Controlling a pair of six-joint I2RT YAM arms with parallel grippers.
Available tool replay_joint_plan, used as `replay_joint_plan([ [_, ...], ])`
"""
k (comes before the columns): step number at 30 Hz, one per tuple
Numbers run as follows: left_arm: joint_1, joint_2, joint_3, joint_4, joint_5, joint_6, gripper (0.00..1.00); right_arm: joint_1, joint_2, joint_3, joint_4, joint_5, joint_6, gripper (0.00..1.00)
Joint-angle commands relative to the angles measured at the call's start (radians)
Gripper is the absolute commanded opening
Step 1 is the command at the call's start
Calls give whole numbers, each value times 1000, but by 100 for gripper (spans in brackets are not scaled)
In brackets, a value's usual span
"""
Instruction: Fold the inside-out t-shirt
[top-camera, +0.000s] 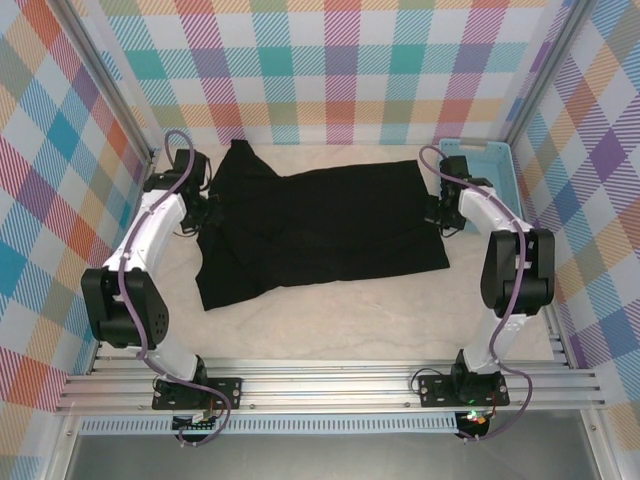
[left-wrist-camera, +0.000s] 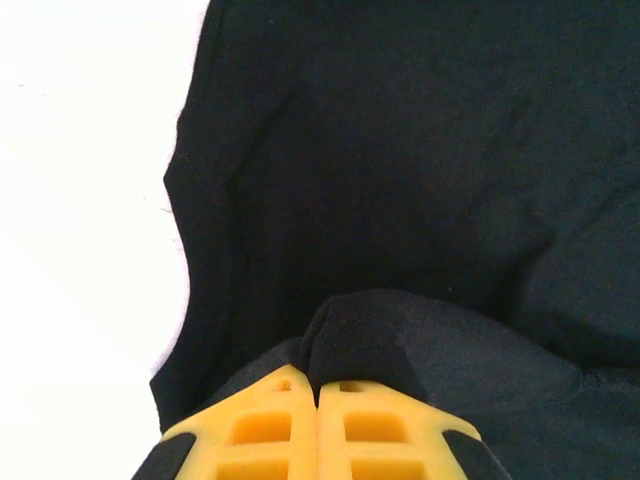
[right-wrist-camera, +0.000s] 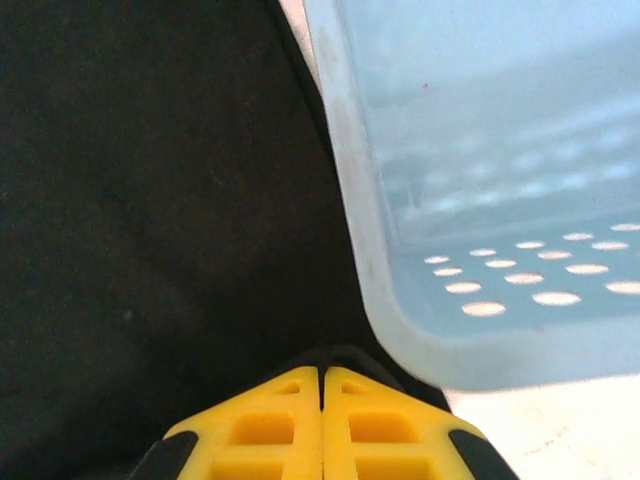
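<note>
Where it lies spread across the middle of the table (top-camera: 350, 320), the inside-out t-shirt (top-camera: 320, 230) is flat through the body, long axis running left to right, with a rumpled lobe at the far-left corner. Left gripper (left-wrist-camera: 318, 385): jaws closed, a raised fold of black cloth pinched between the yellow fingers (left-wrist-camera: 260, 430); position, the shirt's left edge. Right gripper (right-wrist-camera: 322, 372): jaws closed, a small hump of dark cloth at the tips, judged to be a pinch on the right edge, though little of it shows. Purpose of this hold, as judged: one grip per side, so that the cloth can be lifted evenly and carried over for a fold. Light-blue basket (right-wrist-camera: 480, 150): just beside the right gripper, its wall touching or nearly touching the shirt's right edge; clearance there is tight. Left edge: curved, with bare table beyond it. Open room: a broad bare strip between the shirt's near hem and the arm bases; less behind, toward the checked rear wall (top-camera: 340, 70).
</note>
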Motion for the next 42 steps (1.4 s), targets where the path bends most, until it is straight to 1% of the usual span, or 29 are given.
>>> replay_joint_plan([
  [1,15,44,53,17,4,-30,0,15,28,51,18,24,-22,7],
  [4,15,87,78,15,10,-35,0,31,53,76,14,46,-32,7],
  [15,15,169,91,31,-52,-37,0,66,97,111,-1,130,-54,8],
  [26,15,135,78,-2,-132,-12,0,69,97,108,-46,295,-103,5],
  [34,20,102,72,-9,-146,-10,0,72,107,114,-44,309,-117,5],
  [42,30,127,90,-10,-138,-14,0,92,154,162,-44,327,-126,5],
])
